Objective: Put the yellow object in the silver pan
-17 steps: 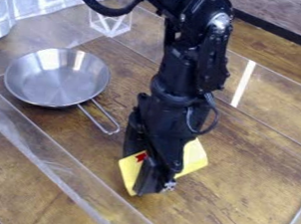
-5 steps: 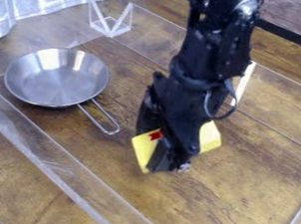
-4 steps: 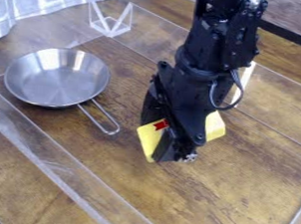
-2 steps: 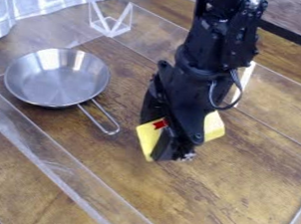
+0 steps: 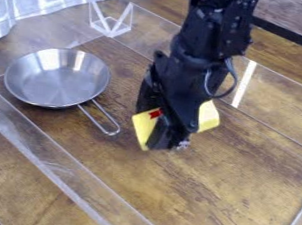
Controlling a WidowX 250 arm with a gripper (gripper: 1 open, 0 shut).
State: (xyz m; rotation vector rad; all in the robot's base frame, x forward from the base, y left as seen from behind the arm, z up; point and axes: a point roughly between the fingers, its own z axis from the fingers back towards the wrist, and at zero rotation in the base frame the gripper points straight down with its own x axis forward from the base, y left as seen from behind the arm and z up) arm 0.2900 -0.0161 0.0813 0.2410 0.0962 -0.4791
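Note:
The yellow object (image 5: 144, 129) is a small yellow block with a red mark near its top. It hangs tilted just above the wooden table, pinched in my black gripper (image 5: 165, 136), which points steeply down and is shut on it. Yellow also shows on the gripper's right side. The silver pan (image 5: 57, 77) is round and shiny, lying flat at the left with its wire-loop handle (image 5: 102, 119) pointing toward the gripper. It holds nothing. The block is to the right of the pan, a short gap past the handle's end.
A clear wire-like stand (image 5: 111, 18) sits at the back, beyond the pan. A transparent sheet edge (image 5: 53, 175) runs diagonally across the wooden table (image 5: 240, 193) in front of the pan. A white strip (image 5: 242, 81) lies behind the arm.
The arm has shifted slightly left toward the pan, carrying the yellow block and lifting it a little. The gripper has stayed shut on it.

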